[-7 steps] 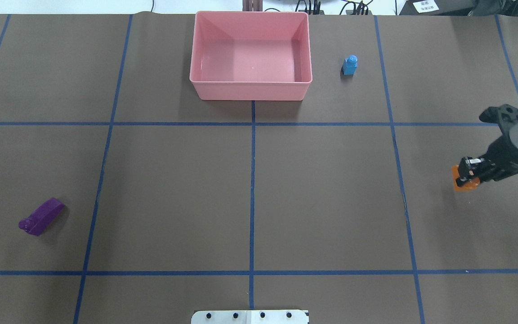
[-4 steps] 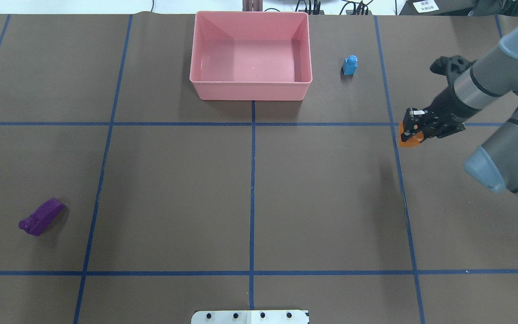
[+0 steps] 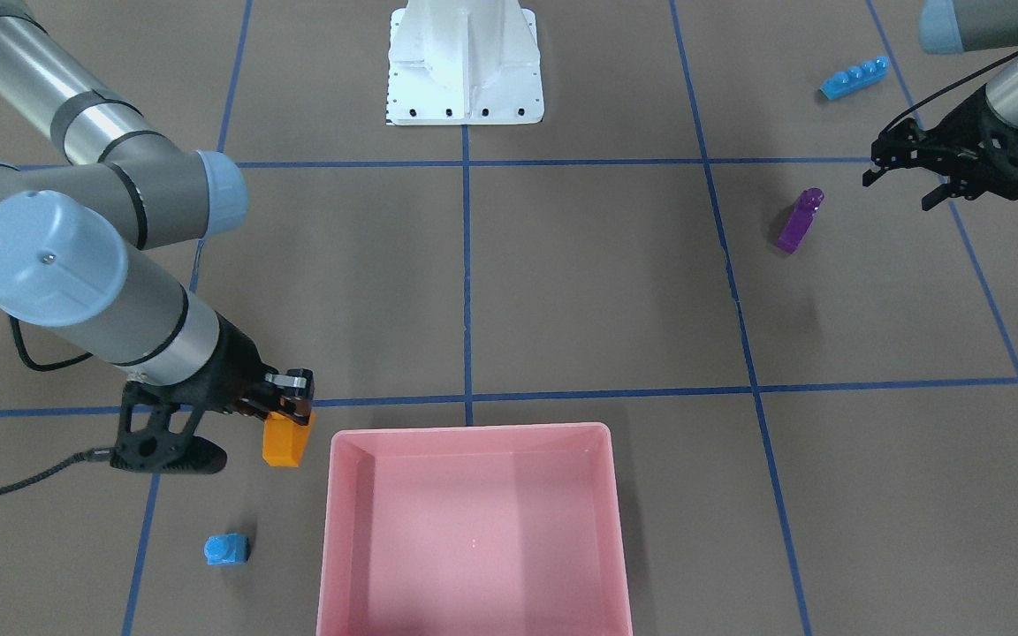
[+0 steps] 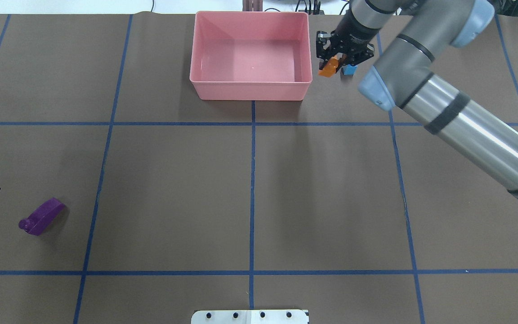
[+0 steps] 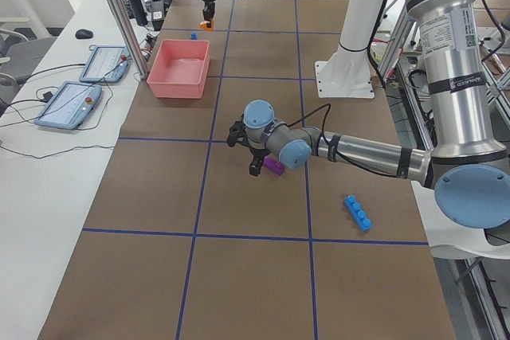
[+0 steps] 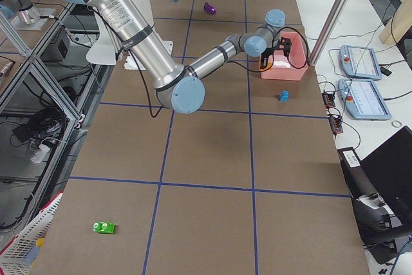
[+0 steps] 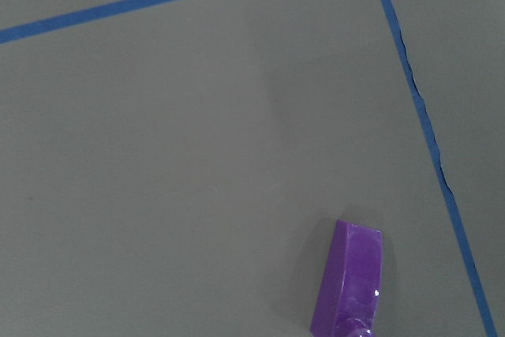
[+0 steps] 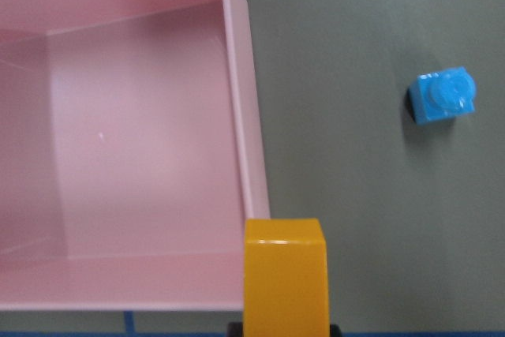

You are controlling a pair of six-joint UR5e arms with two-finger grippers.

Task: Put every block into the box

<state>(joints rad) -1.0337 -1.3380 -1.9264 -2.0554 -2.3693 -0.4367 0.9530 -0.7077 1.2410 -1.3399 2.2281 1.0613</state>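
Note:
My right gripper [image 4: 334, 60] is shut on the orange block [image 4: 328, 70] and holds it above the table just outside the right wall of the pink box [image 4: 250, 92]. The box has nothing in it. The orange block [image 8: 284, 274] shows at the box's corner in the right wrist view. The small blue block [image 4: 351, 70] stands beside the gripper. My left gripper [image 3: 896, 193] is open and empty, hovering near the purple block [image 3: 799, 220], which lies on its side. The long blue block [image 3: 854, 77] lies beyond it. The green block [image 6: 103, 227] lies far off at the table's right end.
The white robot base [image 3: 465, 66] stands at the table's near edge. Blue tape lines grid the brown table. Operator tablets [image 5: 76, 101] lie on a side bench beyond the box.
My right arm has carried the orange block from the table's right side up to the box's right wall, close to the small blue block. Part of the left arm has come in at the left edge.

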